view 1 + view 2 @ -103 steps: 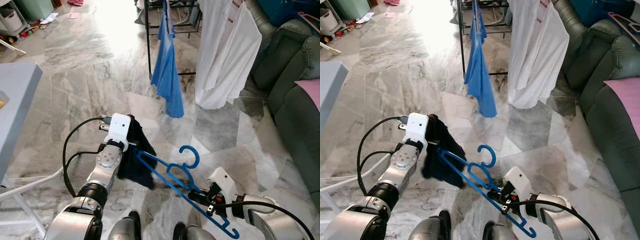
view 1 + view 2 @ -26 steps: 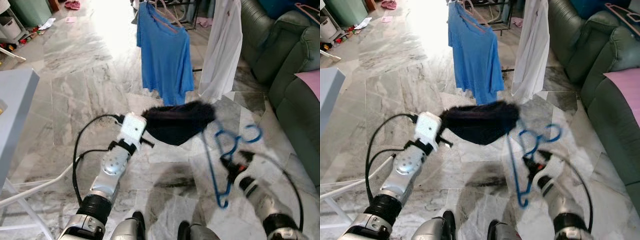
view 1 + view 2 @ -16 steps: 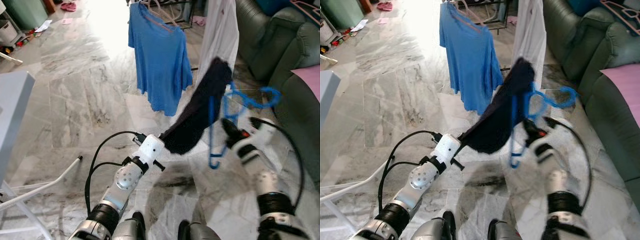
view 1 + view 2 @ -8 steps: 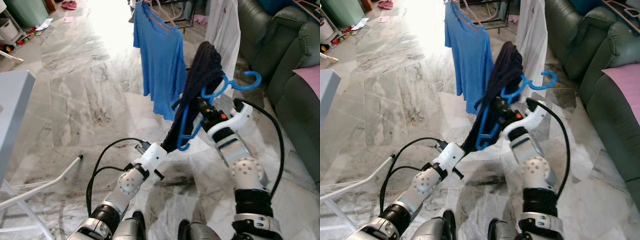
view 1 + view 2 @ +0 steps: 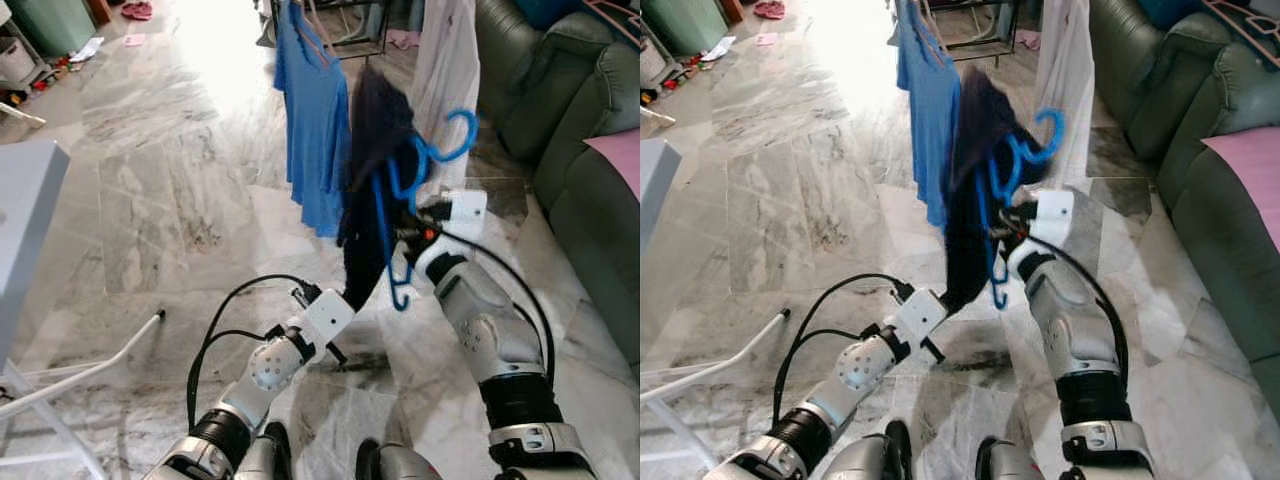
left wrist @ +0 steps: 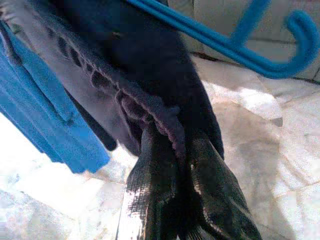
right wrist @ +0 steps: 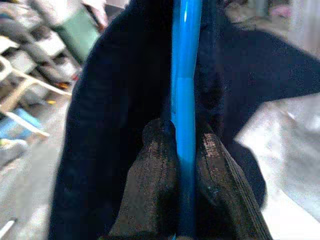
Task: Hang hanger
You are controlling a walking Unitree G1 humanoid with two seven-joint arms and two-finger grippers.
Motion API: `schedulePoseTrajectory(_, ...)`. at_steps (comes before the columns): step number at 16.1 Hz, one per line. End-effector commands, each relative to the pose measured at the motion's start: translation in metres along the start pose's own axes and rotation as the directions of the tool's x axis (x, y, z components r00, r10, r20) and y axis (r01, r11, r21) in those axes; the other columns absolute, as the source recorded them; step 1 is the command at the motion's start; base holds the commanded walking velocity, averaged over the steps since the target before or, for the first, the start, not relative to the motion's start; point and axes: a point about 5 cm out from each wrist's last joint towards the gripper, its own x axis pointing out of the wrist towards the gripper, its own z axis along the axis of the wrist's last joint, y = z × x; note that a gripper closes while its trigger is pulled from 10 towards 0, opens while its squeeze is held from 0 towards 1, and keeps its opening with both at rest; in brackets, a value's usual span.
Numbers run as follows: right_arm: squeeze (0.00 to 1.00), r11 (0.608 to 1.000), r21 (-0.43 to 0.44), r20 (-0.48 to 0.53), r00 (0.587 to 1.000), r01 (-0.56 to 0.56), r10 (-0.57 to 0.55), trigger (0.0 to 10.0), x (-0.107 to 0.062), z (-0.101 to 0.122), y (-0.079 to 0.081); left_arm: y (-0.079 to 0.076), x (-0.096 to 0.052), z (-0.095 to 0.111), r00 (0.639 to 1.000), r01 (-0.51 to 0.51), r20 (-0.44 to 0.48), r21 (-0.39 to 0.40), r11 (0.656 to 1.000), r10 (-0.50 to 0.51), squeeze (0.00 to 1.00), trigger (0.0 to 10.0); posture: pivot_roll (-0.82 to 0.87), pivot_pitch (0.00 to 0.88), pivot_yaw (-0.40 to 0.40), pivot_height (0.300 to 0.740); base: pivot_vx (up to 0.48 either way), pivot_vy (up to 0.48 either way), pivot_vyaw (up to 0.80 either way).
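A blue plastic hanger (image 5: 425, 165) carries a dark navy garment (image 5: 368, 170) and is held up in front of the clothes rack (image 5: 330, 20). My right gripper (image 7: 181, 150) is shut on the hanger's blue bar (image 7: 185, 75), at chest height right of centre (image 5: 412, 235). The garment's lower end hangs down to my left gripper (image 5: 345, 300), which is shut on the dark cloth (image 6: 165, 135). The hanger's hook (image 5: 455, 135) points toward the white shirt (image 5: 450, 70).
A blue t-shirt (image 5: 312, 110) and the white shirt hang on the rack ahead. A green sofa (image 5: 570, 130) with a pink cushion (image 5: 618, 165) stands at the right. A grey table edge (image 5: 25, 220) and white bars (image 5: 80, 365) are at the left, on marble floor.
My right gripper has swung the hanger upright and nearer the rack. The garment now hangs straight down. My left gripper has moved to the right with the cloth.
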Motion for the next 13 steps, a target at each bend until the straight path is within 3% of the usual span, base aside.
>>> schedulePoseTrajectory(1, 0.00, 0.998, -0.017, 0.063, 0.996, 0.058, -0.057, 10.0, -0.001, 0.008, -0.008, -0.001, -0.003, -0.002, 1.000, 0.007, 0.003, 0.008, 1.000, -0.007, 0.00, 10.0, -0.13, 0.204, 0.036, 0.740, 0.000, 0.000, 0.00)
schedulePoseTrajectory(3, 0.00, 0.990, 0.056, 0.036, 0.990, 0.132, -0.134, 10.0, -0.002, 0.003, -0.022, -0.002, -0.003, 0.005, 0.998, 0.031, 0.046, 0.010, 0.999, -0.031, 0.00, 10.0, -0.13, 0.205, 0.035, 0.740, 0.000, 0.000, 0.00)
schedulePoseTrajectory(6, 0.00, 0.986, 0.132, -0.058, 0.994, 0.100, -0.093, 10.0, 0.000, -0.010, -0.018, -0.003, -0.002, 0.012, 0.995, 0.038, 0.087, 0.083, 0.996, -0.045, 0.00, 10.0, -0.13, 0.207, 0.038, 0.740, 0.000, 0.000, 0.00)
schedulePoseTrajectory(8, 0.00, 0.957, 0.271, -0.161, 0.985, 0.106, -0.064, 10.0, -0.001, -0.025, -0.017, 0.001, -0.003, 0.019, 0.991, -0.023, 0.137, 0.146, 0.989, 0.003, 0.00, 10.0, -0.13, 0.207, 0.039, 0.740, 0.000, 0.000, 0.00)
schedulePoseTrajectory(9, 0.00, 0.950, 0.301, -0.164, 0.986, 0.088, -0.039, 10.0, -0.002, -0.027, -0.015, 0.005, -0.003, 0.022, 0.988, -0.049, 0.154, 0.149, 0.988, 0.025, 0.00, 10.0, -0.13, 0.207, 0.036, 0.740, 0.000, 0.000, 0.00)
schedulePoseTrajectory(12, 0.00, 0.874, 0.473, -0.158, 0.987, 0.113, -0.042, 10.0, -0.006, -0.030, -0.018, 0.017, -0.002, 0.033, 0.972, -0.110, 0.224, 0.148, 0.983, 0.074, 0.00, 10.0, -0.13, 0.207, 0.034, 0.740, 0.000, 0.000, 0.00)
schedulePoseTrajectory(13, 0.00, 0.825, 0.546, -0.153, 0.985, 0.148, -0.076, 10.0, -0.006, -0.029, -0.025, 0.017, -0.003, 0.035, 0.966, -0.120, 0.245, 0.149, 0.982, 0.081, 0.00, 10.0, -0.13, 0.207, 0.035, 0.740, 0.000, 0.000, 0.00)
